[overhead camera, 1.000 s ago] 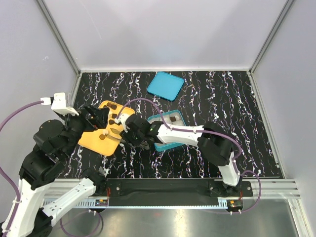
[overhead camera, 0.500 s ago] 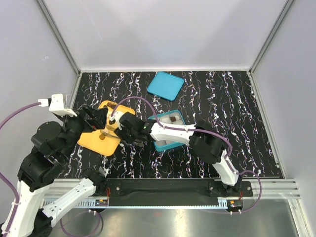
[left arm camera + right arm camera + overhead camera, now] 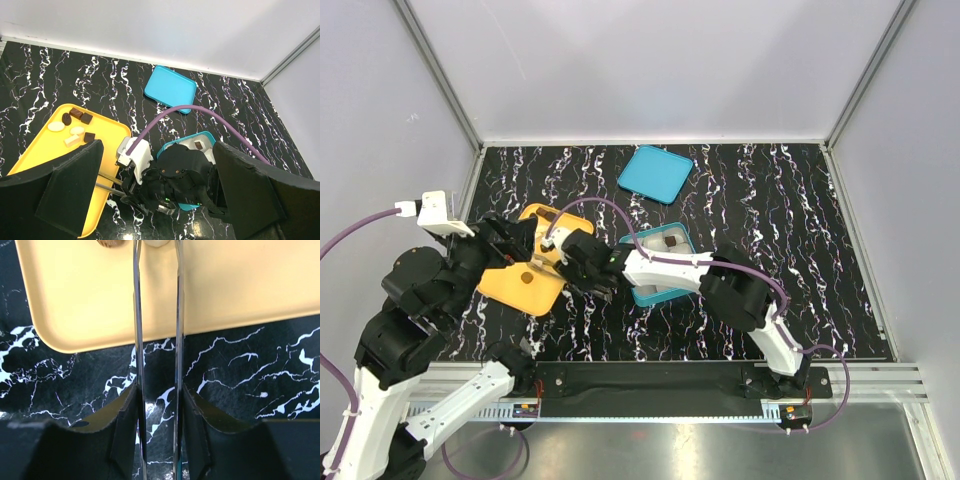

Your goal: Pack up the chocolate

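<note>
Several chocolate pieces (image 3: pixel 75 130), dark and pale, lie on the far end of the yellow tray (image 3: pixel 45 155). My right gripper (image 3: pixel 156 245) carries two long metal blades reaching over the tray (image 3: pixel 225 285). A pale chocolate (image 3: pixel 159 242) sits between the blade tips at the frame's top edge, with a brown piece (image 3: pixel 110 242) just to its left. Whether the blades press the pale piece I cannot tell. My left gripper (image 3: pixel 160 200) hangs wide open above the tray and the right wrist, holding nothing. From above, the right gripper (image 3: pixel 545 265) is over the tray (image 3: pixel 505 285).
A teal box (image 3: pixel 645 297) with white paper cups stands right of the tray, and one dark chocolate (image 3: pixel 672 241) lies in it. Its teal lid (image 3: pixel 655 173) lies flat farther back. The right arm's purple cable (image 3: pixel 190 109) arcs over the box.
The right arm has shifted only slightly over the tray, and its blades have drawn closer together. The left arm has hardly moved and stays open.
</note>
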Controlling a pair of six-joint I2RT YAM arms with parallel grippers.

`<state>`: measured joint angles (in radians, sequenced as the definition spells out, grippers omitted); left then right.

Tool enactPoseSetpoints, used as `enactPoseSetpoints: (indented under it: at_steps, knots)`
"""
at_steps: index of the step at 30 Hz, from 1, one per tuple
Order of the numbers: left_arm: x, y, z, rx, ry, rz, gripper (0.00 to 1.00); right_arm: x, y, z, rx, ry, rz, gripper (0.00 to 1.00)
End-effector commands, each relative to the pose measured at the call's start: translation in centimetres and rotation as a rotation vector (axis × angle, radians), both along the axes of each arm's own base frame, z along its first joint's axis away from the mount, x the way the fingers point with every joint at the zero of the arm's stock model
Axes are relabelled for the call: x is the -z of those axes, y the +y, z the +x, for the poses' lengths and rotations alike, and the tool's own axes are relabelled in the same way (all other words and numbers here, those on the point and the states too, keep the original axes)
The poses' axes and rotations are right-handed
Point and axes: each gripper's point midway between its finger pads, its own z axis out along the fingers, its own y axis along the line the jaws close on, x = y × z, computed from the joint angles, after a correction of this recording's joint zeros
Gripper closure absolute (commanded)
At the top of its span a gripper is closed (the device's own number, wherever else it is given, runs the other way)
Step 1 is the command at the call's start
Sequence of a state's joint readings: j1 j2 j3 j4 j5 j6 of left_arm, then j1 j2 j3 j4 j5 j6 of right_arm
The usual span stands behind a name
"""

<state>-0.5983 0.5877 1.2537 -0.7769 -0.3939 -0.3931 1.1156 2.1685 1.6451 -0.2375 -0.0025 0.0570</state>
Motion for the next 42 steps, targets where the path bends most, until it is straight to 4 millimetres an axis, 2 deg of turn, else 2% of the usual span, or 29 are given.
enactPoseSetpoints:
  at_steps: [1, 5, 9, 16, 18, 22, 23, 24, 25, 27, 31, 32, 33, 37, 42]
  knots:
    - [-0.7, 0.3, -0.1, -0.010, -0.030, -0.019, 0.01, -4.5, 0.3, 0.0, 0.015, -0.054, 0.076, 0.58]
    - [-0.3, 0.1, 0.1, -0.007, -0.021, -0.016, 0.01, -6.9, -0.1, -0.3, 0.028, -0.060, 0.116, 0.61]
    - [-0.1, -0.3, 0.2, 0.003, -0.013, -0.022, 0.01, -10.4, -0.8, -0.6, 0.042, -0.072, 0.180, 0.63]
    - [0.3, -0.4, 0.2, 0.005, -0.005, -0.027, 0.01, -13.3, -2.4, -1.0, 0.070, -0.082, 0.204, 0.66]
    - [0.5, -0.4, 0.3, 0.005, 0.000, -0.024, 0.01, -14.0, -3.6, -0.8, 0.098, -0.091, 0.187, 0.66]
    - [0.9, -0.5, 0.2, 0.008, 0.006, -0.024, 0.01, -13.7, -7.4, 0.2, 0.193, -0.104, 0.133, 0.67]
    - [1.0, -0.5, 0.3, 0.008, 0.009, -0.022, 0.01, -14.5, -8.7, 0.5, 0.225, -0.115, 0.135, 0.67]
    - [1.1, -0.5, 0.2, 0.008, 0.009, -0.022, 0.01, -13.4, -10.5, 1.2, 0.263, -0.106, 0.105, 0.68]
    - [1.2, -0.5, 0.3, 0.008, 0.009, -0.022, 0.01, -13.3, -11.5, 1.4, 0.293, -0.100, 0.099, 0.68]
    - [1.4, -0.6, 0.4, 0.008, 0.014, -0.017, 0.01, -12.8, -15.0, 2.1, 0.377, -0.093, 0.066, 0.68]
    - [1.5, -0.8, 0.5, 0.014, 0.013, -0.018, 0.01, -12.3, -20.1, 2.5, 0.485, -0.102, 0.019, 0.68]
    - [1.4, -0.8, 0.5, 0.014, 0.012, -0.019, 0.01, -12.7, -21.3, 2.5, 0.509, -0.112, 0.019, 0.67]
    - [1.5, -0.8, 0.5, 0.015, 0.012, -0.019, 0.01, -11.9, -22.4, 2.3, 0.527, -0.103, 0.000, 0.67]
    - [1.6, -1.0, 0.6, 0.020, 0.015, -0.021, 0.01, -10.7, -25.3, 2.4, 0.593, -0.083, -0.048, 0.67]
    - [1.6, -1.3, 0.7, 0.028, 0.018, -0.029, 0.01, -9.4, -26.2, 2.6, 0.633, -0.053, -0.073, 0.67]
